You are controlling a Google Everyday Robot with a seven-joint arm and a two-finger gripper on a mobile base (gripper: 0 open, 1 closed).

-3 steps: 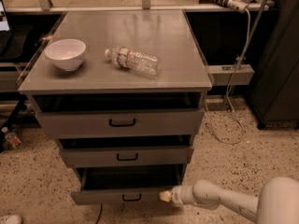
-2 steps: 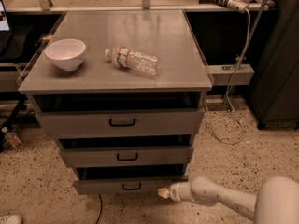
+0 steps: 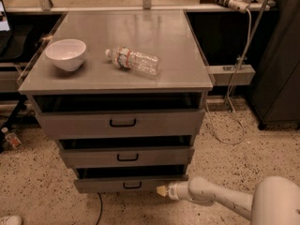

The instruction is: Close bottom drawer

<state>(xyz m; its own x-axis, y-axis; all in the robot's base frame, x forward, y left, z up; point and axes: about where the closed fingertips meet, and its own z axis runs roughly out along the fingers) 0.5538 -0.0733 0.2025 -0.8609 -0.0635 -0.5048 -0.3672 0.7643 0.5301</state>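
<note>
The bottom drawer (image 3: pixel 129 184) sits low in the centre of the frame, the lowest of three grey fronts under the table (image 3: pixel 183 74). Its small black handle (image 3: pixel 132 185) faces out. The gripper (image 3: pixel 162 190) comes in from the lower right on a pale arm, with its tan tip at the right end of the drawer front, touching it or just beside it. The gripper is pressed together.

The drawer looks nearly home. Only a dark strip shows above its front, much like the strips above the middle drawer (image 3: pixel 126 156) and the top drawer (image 3: pixel 122 123). I judge the job almost done — at most a last short push remains, then pulling the arm clear. A white bowl (image 3: pixel 66 54) and a plastic bottle (image 3: pixel 133 61) lying on its side rest on the table, well apart from the work.
</note>
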